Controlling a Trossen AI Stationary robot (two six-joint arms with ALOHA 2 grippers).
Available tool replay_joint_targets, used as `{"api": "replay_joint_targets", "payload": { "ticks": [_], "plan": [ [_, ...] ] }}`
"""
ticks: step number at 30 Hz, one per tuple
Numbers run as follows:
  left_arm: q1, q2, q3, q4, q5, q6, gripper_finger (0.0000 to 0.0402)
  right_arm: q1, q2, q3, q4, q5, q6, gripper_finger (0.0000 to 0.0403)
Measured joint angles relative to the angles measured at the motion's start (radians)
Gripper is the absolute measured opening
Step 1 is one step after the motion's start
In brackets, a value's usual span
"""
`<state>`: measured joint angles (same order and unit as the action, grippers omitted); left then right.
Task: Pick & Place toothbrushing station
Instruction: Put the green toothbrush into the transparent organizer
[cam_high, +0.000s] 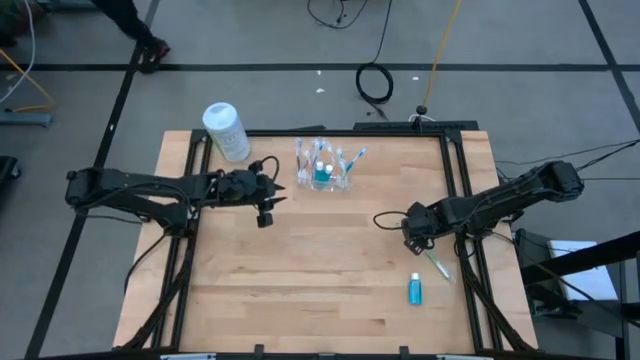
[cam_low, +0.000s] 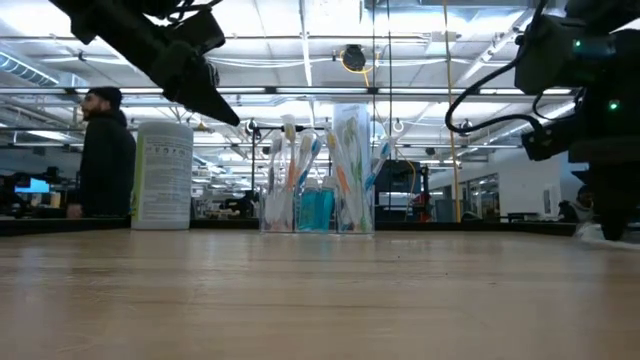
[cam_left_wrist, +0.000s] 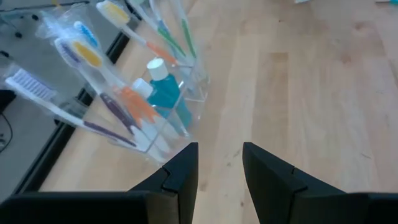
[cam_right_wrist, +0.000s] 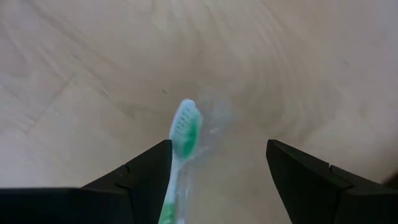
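The toothbrushing station is a see-through holder standing on the table near its far edge, with several toothbrushes and two teal bottles in it. My left gripper hovers open a little to the station's left, above the table and slanting down toward it, with nothing between its fingers. My right gripper points down near the table's right edge, wide open. Its fingers stand on either side of the head of a wrapped green-and-white toothbrush that lies flat on the wood; whether they touch it I cannot tell.
A white canister stands at the far left corner, beside my left arm. A small blue tube lies near the green toothbrush, toward the near right. A person stands beyond the table's far left.
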<state>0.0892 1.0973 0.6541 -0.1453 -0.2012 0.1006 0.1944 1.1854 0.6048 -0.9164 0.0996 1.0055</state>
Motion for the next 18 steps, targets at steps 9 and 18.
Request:
{"api": "replay_joint_targets", "payload": {
  "ticks": [9, 18],
  "plan": [
    [-0.021, 0.000, -0.002, 0.029, -0.009, 0.021, 0.0131, 0.000, -0.001, -0.058, 0.171, -0.034, -0.045, 0.0250],
    [-0.021, 0.000, -0.002, 0.039, -0.009, 0.021, 0.0131, -0.001, -0.003, -0.099, 0.202, -0.045, -0.053, 0.0191]
  ]
}}
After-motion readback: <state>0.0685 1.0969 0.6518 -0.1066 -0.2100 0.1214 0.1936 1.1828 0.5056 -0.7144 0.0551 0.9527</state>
